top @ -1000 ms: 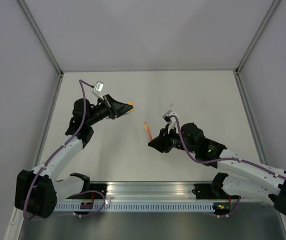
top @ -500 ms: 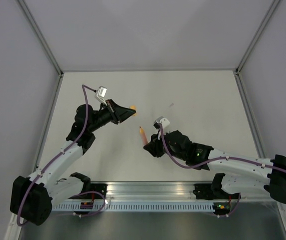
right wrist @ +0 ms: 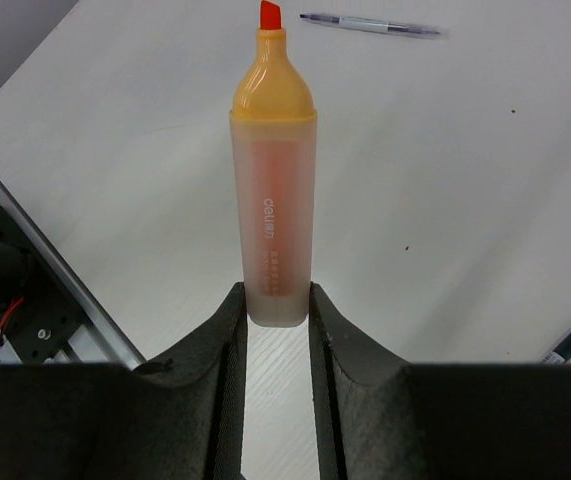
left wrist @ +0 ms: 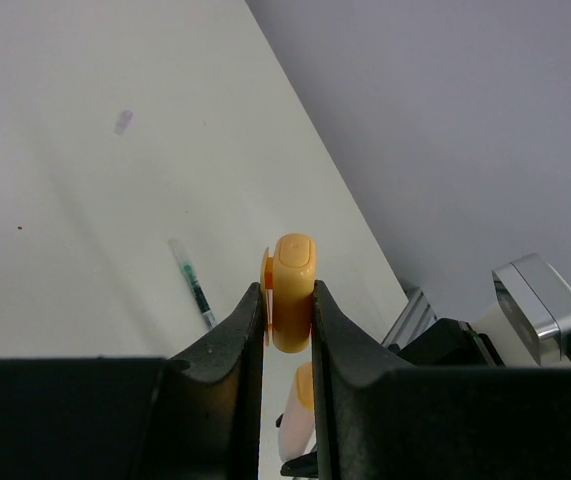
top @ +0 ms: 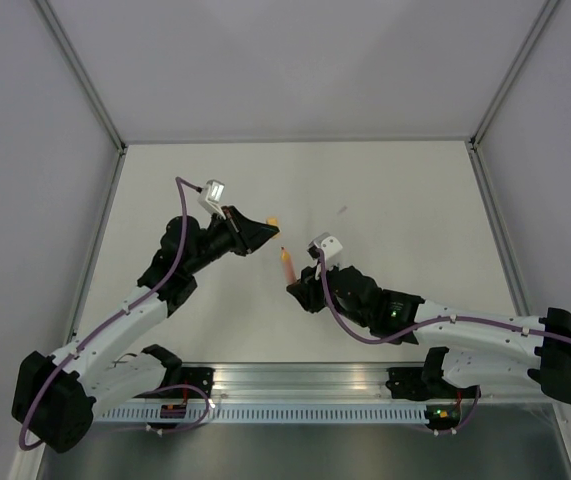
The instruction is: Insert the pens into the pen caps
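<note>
Two matte black tools: left gripper (left wrist: 287, 295) pinches a glossy rounded orange cap (left wrist: 293, 262); right gripper (right wrist: 276, 297) pinches a frosted, chisel-tipped marker (right wrist: 273, 170).

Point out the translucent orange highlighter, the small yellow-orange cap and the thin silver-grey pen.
translucent orange highlighter (right wrist: 273, 240): right wrist view, mid-barrel.
small yellow-orange cap (left wrist: 293, 262): left wrist view, its rounded upper end.
thin silver-grey pen (right wrist: 370, 24): right wrist view, mid-shaft.

Three pens are in sight: one orange highlighter (right wrist: 272, 200), one silver-grey pen (right wrist: 373, 25), one green-marked pen (left wrist: 193, 283). Two caps show: one yellow-orange cap (left wrist: 292, 290) and one small grey cap (left wrist: 122, 121).
</note>
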